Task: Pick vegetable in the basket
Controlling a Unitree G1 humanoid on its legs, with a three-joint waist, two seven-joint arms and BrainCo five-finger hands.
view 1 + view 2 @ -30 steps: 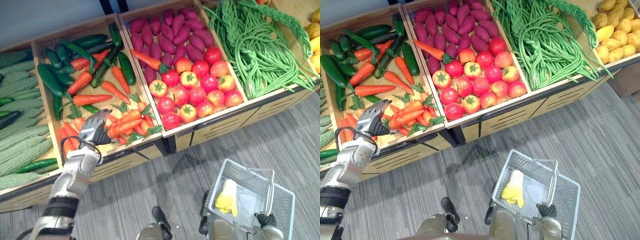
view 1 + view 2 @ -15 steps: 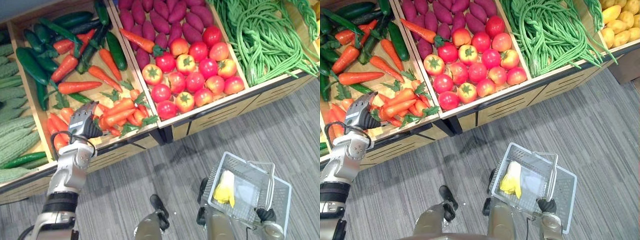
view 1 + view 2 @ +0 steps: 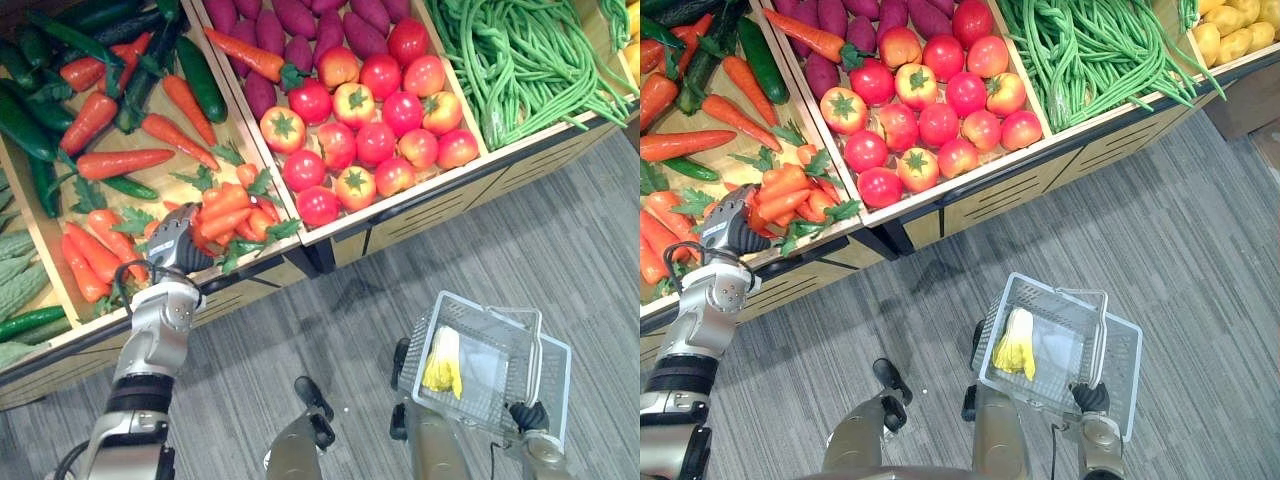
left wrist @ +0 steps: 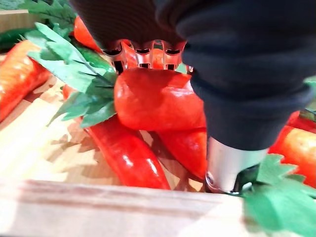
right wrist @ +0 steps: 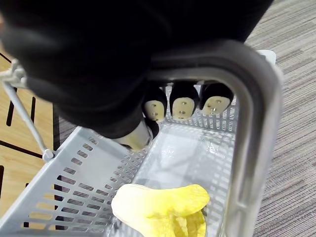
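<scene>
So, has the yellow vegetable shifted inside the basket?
No. The yellow vegetable still lies against the same wall of the basket; only the camera moved.

A wooden stand (image 3: 440,205) holds carrots (image 3: 225,205), cucumbers (image 3: 200,80), tomatoes (image 3: 377,143), purple sweet potatoes (image 3: 300,15) and long green beans (image 3: 520,50).

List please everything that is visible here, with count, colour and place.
carrots: many, orange, left wooden bin
cucumbers: several, dark green, same bin, far part
bitter gourds: a few, light green, leftmost bin
sweet potatoes: many, purple, middle bin, far part
tomatoes: many, red, middle bin, near part
long beans: a heap, green, right bin
yellow produce: several, yellow, rightmost bin
basket: one, grey, above the floor
yellow vegetable: one, in the basket
floor: grey
left hand: open over one carrot
right hand: curled round basket handle
</scene>
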